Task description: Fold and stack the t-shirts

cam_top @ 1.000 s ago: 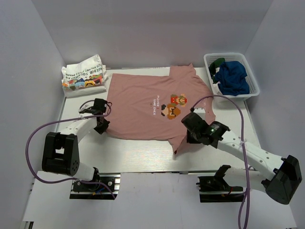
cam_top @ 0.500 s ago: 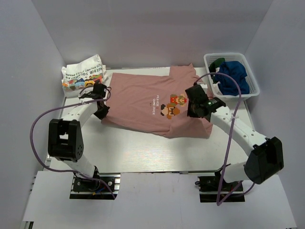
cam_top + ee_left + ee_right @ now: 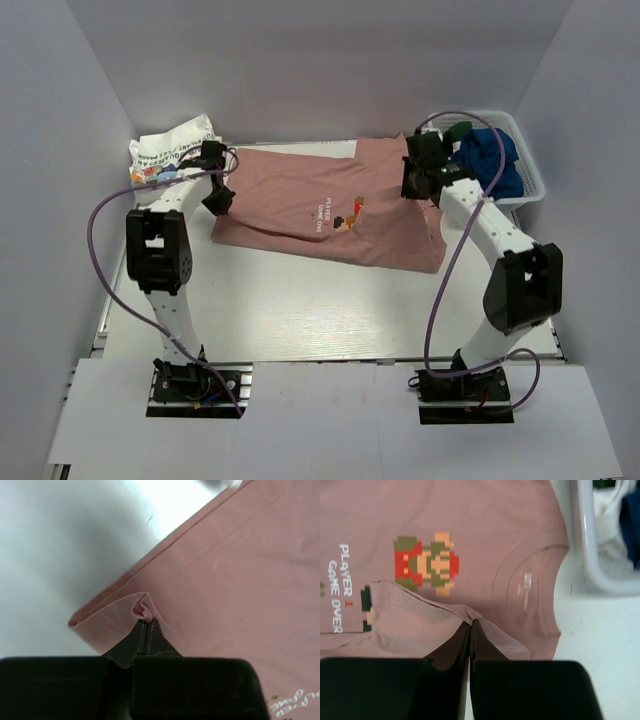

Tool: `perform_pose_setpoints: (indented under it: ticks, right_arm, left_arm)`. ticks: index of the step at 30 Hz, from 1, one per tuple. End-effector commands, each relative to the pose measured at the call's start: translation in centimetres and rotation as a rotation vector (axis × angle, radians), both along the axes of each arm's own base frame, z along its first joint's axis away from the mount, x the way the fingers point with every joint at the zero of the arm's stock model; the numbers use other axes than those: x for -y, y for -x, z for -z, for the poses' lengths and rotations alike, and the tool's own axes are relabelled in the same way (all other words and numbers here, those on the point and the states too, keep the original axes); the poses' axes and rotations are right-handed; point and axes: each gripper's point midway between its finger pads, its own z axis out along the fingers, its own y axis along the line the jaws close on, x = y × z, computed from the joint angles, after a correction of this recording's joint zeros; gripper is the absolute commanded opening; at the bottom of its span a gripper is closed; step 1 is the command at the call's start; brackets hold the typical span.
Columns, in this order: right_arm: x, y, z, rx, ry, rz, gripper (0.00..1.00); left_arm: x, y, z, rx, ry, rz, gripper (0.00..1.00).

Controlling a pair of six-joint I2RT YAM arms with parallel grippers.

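Observation:
A dusty pink t-shirt [image 3: 330,205] with a pixel game print lies across the back of the table, its near edge doubled back over itself. My left gripper [image 3: 220,197] is shut on a pinch of its left hem [image 3: 142,606]. My right gripper [image 3: 418,185] is shut on the folded edge [image 3: 470,615] near the collar [image 3: 530,587]. Folded white t-shirts [image 3: 172,158] with lettering and colourful print sit stacked at the back left. A navy t-shirt [image 3: 488,160] and a dark green one [image 3: 455,130] lie in the basket.
The white mesh basket [image 3: 530,190] stands at the back right, close to my right arm; its rim [image 3: 590,555] shows in the right wrist view. Grey walls close in the table on three sides. White tabletop [image 3: 300,300] stretches in front of the shirt.
Both grippers have carried the pink shirt's near edge away from the arm bases toward the back, folding the lower half over the upper half and covering part of the print.

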Motion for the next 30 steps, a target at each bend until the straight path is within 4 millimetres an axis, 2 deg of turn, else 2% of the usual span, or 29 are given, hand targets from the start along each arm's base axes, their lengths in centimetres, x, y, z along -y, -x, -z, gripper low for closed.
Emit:
perform_pose_setpoints:
  ticks: [1, 2, 3, 4, 5, 6, 7, 8, 9, 10, 11, 12, 13, 14, 15, 16, 18, 19, 20, 21, 22, 23, 24, 26, 27, 29, 30]
  right_arm:
    - [1.0, -3.8, -0.7, 0.045, 0.026, -0.030, 0.00]
    - [0.9, -4.9, -1.9, 0.077, 0.022, -0.041, 0.00]
    - [0.8, -5.3, -1.6, 0.072, 0.027, -0.060, 0.00]
    - [1.6, -6.9, -1.6, 0.083, 0.053, -0.076, 0.00]
    - [0.8, -7.3, -1.4, 0.075, 0.026, -0.132, 0.00]
    - [0.7, -7.7, 0.1, 0.033, 0.035, -0.146, 0.00]
    - [1.3, -8.8, 1.0, 0.007, 0.051, -0.141, 0.00]
    - [1.3, -9.9, 1.7, -0.005, 0.059, -0.136, 0.00]
    - [1.8, -10.3, 1.4, -0.022, 0.060, -0.126, 0.00]
    - [2.1, -10.7, 2.8, -0.055, 0.071, -0.120, 0.00]
    - [2.0, -12.0, 2.3, -0.038, 0.069, -0.107, 0.31]
    - [2.1, -11.8, 2.9, -0.065, 0.076, -0.109, 0.68]
    - [2.3, -11.8, 3.3, -0.079, 0.085, -0.100, 0.90]
    - [2.2, -12.1, 3.4, -0.081, 0.073, -0.093, 0.90]
    - [2.0, -11.8, 3.6, -0.093, 0.062, -0.100, 0.90]
    - [1.1, -11.4, 2.9, -0.084, 0.027, -0.134, 0.90]
    - [0.3, -9.9, 3.2, -0.100, 0.000, -0.163, 0.90]
    - [-1.0, -9.0, 2.9, -0.088, -0.061, -0.211, 0.90]
    - [-1.4, -8.1, 1.7, -0.072, -0.097, -0.212, 0.90]
    - [-2.1, -6.5, 1.9, -0.086, -0.135, -0.246, 0.90]
    - [-2.6, -5.3, 3.3, -0.110, -0.155, -0.265, 0.90]
    - [-2.7, -4.6, 3.5, -0.118, -0.175, -0.257, 0.90]
    - [-2.7, -2.1, 4.9, -0.159, -0.185, -0.260, 0.90]
    - [-3.2, -1.2, 5.5, -0.161, -0.223, -0.263, 0.90]
    - [-3.0, 0.5, 7.3, -0.213, -0.233, -0.243, 0.90]
    - [-2.9, 0.9, 8.1, -0.225, -0.244, -0.226, 0.90]
    - [-2.6, 1.4, 9.4, -0.250, -0.251, -0.209, 0.90]
  left_arm:
    - [-1.1, -1.7, -1.7, 0.006, -0.018, 0.003, 0.00]
    - [-1.7, -2.2, -0.6, -0.012, -0.019, -0.010, 0.00]
    - [-1.7, -2.5, -0.2, -0.021, -0.020, -0.010, 0.00]
    - [-1.9, -3.7, -0.8, 0.004, -0.008, -0.003, 0.00]
    - [-1.9, -4.4, -0.7, 0.008, 0.011, 0.010, 0.01]
    - [-1.6, -4.7, 0.8, -0.027, 0.018, 0.029, 0.12]
    - [-1.5, -6.2, -0.1, 0.008, 0.017, 0.057, 0.45]
    - [-1.3, -6.8, -0.1, 0.012, 0.020, 0.075, 0.59]
    - [-1.2, -7.3, -0.1, 0.017, 0.020, 0.097, 0.71]
    - [-1.2, -8.2, -0.8, 0.044, 0.015, 0.106, 1.00]
    - [-1.1, -8.4, -1.1, 0.046, 0.009, 0.137, 1.00]
    - [-1.1, -8.7, -1.5, 0.059, 0.008, 0.138, 1.00]
    - [-1.1, -8.8, -1.6, 0.065, 0.001, 0.151, 1.00]
    - [-1.2, -8.7, -3.1, 0.090, -0.015, 0.177, 1.00]
    - [-1.4, -8.1, -3.0, 0.084, -0.023, 0.173, 1.00]
    - [-0.9, -8.3, -3.7, 0.116, -0.035, 0.202, 1.00]
    - [-0.5, -7.0, -4.8, 0.137, -0.049, 0.234, 1.00]
    - [0.4, -6.7, -5.2, 0.156, -0.009, 0.274, 1.00]
    - [1.1, -6.5, -5.4, 0.166, 0.021, 0.293, 1.00]
    - [2.2, -5.9, -5.6, 0.175, 0.082, 0.318, 1.00]
    - [2.5, -5.8, -5.2, 0.174, 0.097, 0.327, 1.00]
    - [3.4, -5.6, -4.9, 0.183, 0.108, 0.346, 1.00]
    - [4.3, -5.4, -4.6, 0.183, 0.125, 0.368, 1.00]
    - [5.0, -5.0, -3.4, 0.163, 0.163, 0.388, 1.00]
    - [5.6, -4.9, -2.9, 0.151, 0.165, 0.399, 1.00]
    - [5.8, -4.3, -1.0, 0.105, 0.161, 0.400, 1.00]
    - [5.7, -4.5, 0.0, 0.094, 0.154, 0.394, 1.00]
